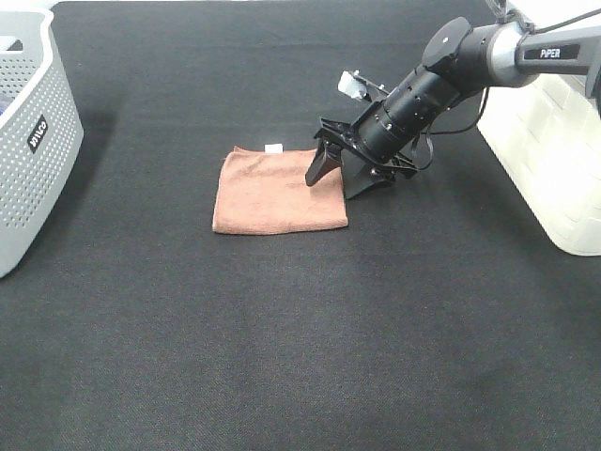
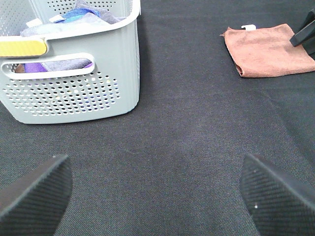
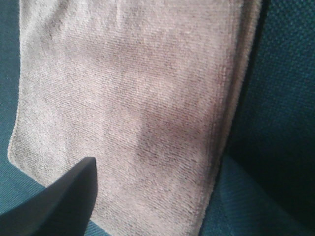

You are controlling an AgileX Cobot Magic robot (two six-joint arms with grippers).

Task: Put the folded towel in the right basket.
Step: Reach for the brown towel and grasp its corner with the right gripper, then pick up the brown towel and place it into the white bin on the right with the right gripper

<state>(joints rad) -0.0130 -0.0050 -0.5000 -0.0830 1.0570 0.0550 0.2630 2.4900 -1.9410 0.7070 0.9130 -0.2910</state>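
The folded towel (image 1: 272,193), rust-brown with a small white tag on its far edge, lies flat on the black mat left of centre. It also shows in the left wrist view (image 2: 268,49) and fills the right wrist view (image 3: 133,98). My right gripper (image 1: 335,185) is open and low at the towel's right edge, one finger over the cloth and one over the mat beside it. Both of its fingers (image 3: 64,201) show in the right wrist view. The right basket (image 1: 554,160), white, stands at the right edge. My left gripper (image 2: 157,206) is open and empty over bare mat.
A grey perforated basket (image 1: 28,141) with a black label stands at the far left. The left wrist view (image 2: 74,83) shows cloths inside it. The black mat (image 1: 300,357) covers the whole table.
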